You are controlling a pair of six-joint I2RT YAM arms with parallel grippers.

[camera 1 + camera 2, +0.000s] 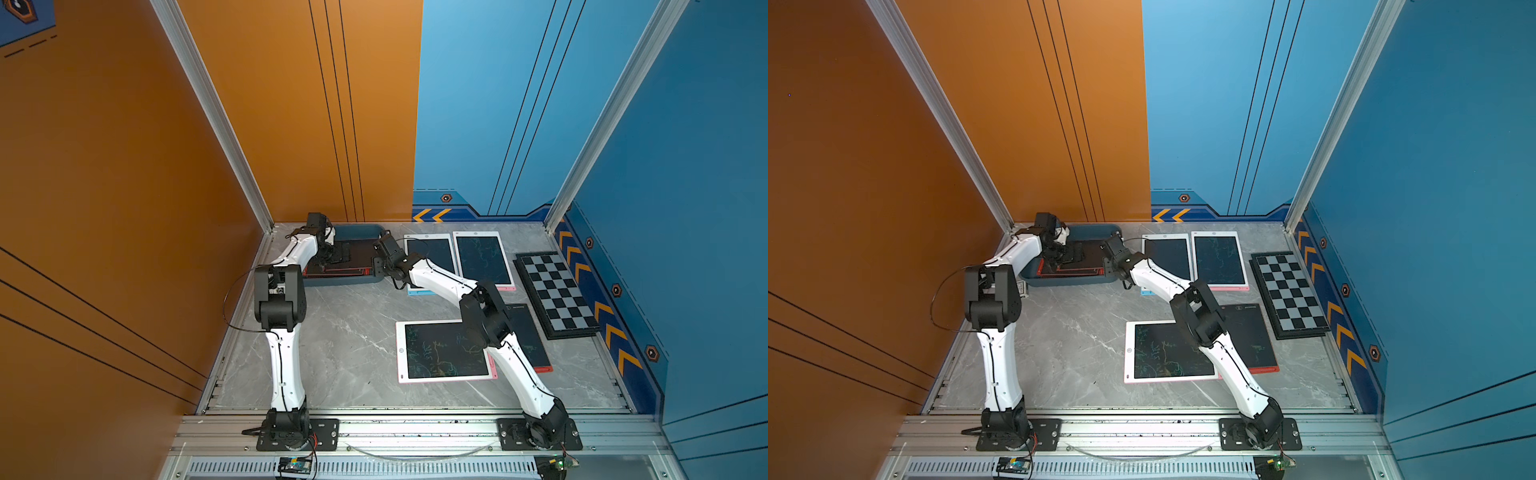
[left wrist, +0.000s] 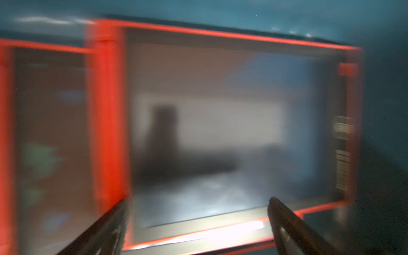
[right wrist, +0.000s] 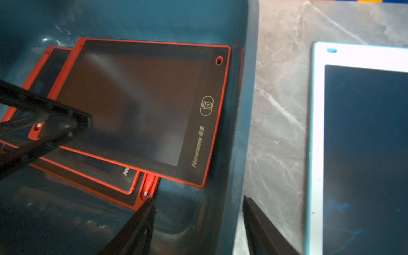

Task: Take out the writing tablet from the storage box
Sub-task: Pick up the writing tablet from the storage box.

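The dark teal storage box [image 1: 345, 282] [image 1: 1071, 283] stands at the back left of the table. Several black writing tablets with red edges lie stacked and fanned inside it; the top one [image 3: 143, 106] [image 2: 220, 114] lies flat. My left gripper [image 1: 338, 253] [image 2: 198, 202] hangs open inside the box just over the tablets, blurred in its wrist view; one of its fingers [image 3: 66, 123] shows over the top tablet's near edge. My right gripper [image 1: 376, 268] [image 3: 198, 198] is open and straddles the box's right wall [image 3: 234, 154], one finger inside, one outside.
On the table right of the box lie a white tablet with a blue edge [image 1: 432, 253] [image 3: 362, 143] and one with a pink edge [image 1: 482, 259]. Nearer the front lie another pink-edged tablet [image 1: 442, 351] and a black one [image 1: 528, 336]. A chequered board [image 1: 557, 291] lies far right.
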